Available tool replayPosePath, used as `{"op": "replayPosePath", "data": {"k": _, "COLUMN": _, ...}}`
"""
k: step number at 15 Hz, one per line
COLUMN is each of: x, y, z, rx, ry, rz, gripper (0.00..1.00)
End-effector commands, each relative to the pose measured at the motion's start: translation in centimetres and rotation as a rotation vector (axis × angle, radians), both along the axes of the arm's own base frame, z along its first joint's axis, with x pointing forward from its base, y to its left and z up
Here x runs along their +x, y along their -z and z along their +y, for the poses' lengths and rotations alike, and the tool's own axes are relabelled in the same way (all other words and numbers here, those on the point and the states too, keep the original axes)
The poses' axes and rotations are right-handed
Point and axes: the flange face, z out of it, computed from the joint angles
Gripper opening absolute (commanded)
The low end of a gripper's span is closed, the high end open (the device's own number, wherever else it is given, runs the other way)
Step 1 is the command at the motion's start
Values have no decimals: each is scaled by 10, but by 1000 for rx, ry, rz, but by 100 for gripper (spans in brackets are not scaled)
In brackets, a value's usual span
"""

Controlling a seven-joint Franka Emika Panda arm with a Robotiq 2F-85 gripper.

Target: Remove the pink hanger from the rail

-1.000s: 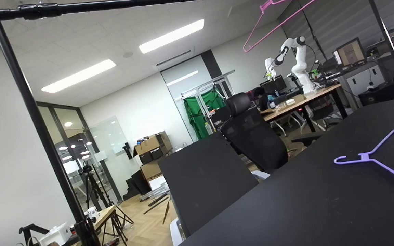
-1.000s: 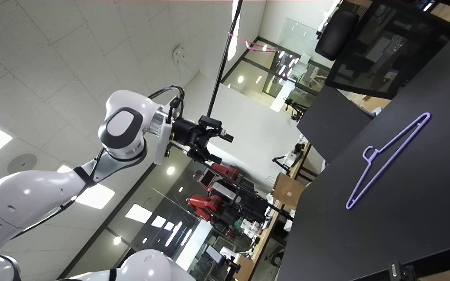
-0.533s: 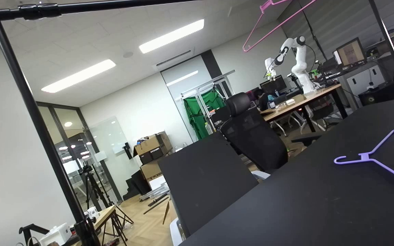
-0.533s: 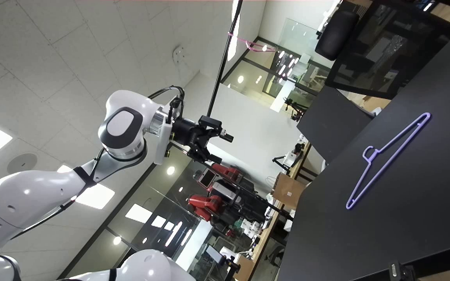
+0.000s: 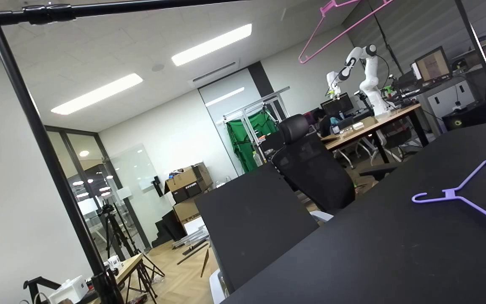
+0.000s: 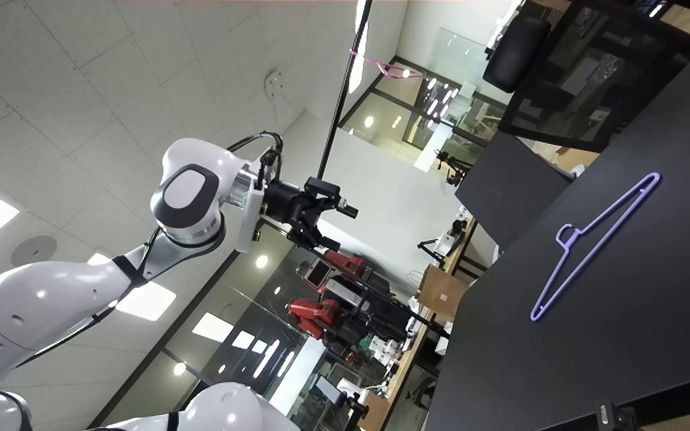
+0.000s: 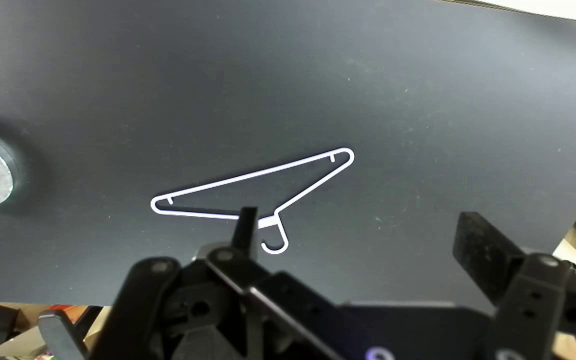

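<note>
- Only the exterior views are showing the pink hanger (image 6: 383, 70) hanging from the rail (image 6: 344, 93).
- The Robotiq gripper (image 7: 360, 220) is standing unclenched, fingers wide apart.

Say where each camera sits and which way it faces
An exterior view: rolled sideways, beside the arm, facing its open gripper and the rail.
An exterior view: tilted, by the black table, facing the chair; own arm unseen.
Wrist view: on the arm, facing down at the purple hanger; fingers show.
Both exterior views share the pink hanger.

Ceiling lights (image 5: 212, 44) glow above white walls (image 5: 175, 131) and wooden floor (image 5: 173, 264).
</note>
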Motion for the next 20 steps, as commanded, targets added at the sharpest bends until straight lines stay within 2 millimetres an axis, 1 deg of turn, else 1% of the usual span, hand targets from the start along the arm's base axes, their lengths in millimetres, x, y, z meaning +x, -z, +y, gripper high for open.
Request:
{"op": "replayPosePath", "data": {"k": 1, "x": 0, "y": -1, "z": 0, "rx": 0, "ry": 0, "rz": 1, "gripper": 100}}
{"op": "replayPosePath", "data": {"k": 9, "x": 0, "y": -1, "z": 0, "rx": 0, "ry": 0, "rz": 1, "gripper": 100}}
{"op": "replayPosePath", "data": {"k": 10, "x": 7, "y": 0, "z": -4, "rx": -15, "ry": -14, "rz": -28, "gripper": 100}}
{"op": "replayPosePath", "data": {"k": 12, "x": 27, "y": -5, "z": -16, "rx": -75, "ry": -15, "rz": -106, "gripper": 100}}
{"op": "replayPosePath", "data": {"k": 14, "x": 54, "y": -10, "z": -34, "rx": -122, "ry": -37, "rz": -184, "gripper": 100}}
{"op": "replayPosePath", "data": {"k": 17, "x": 106, "y": -13, "z": -61, "rx": -179, "ry": -57, "rz": -293, "gripper": 100}}
{"op": "replayPosePath", "data": {"k": 20, "x": 157, "y": -25, "z": -77, "rx": -233, "ry": -31, "rz": -396, "gripper": 100}}
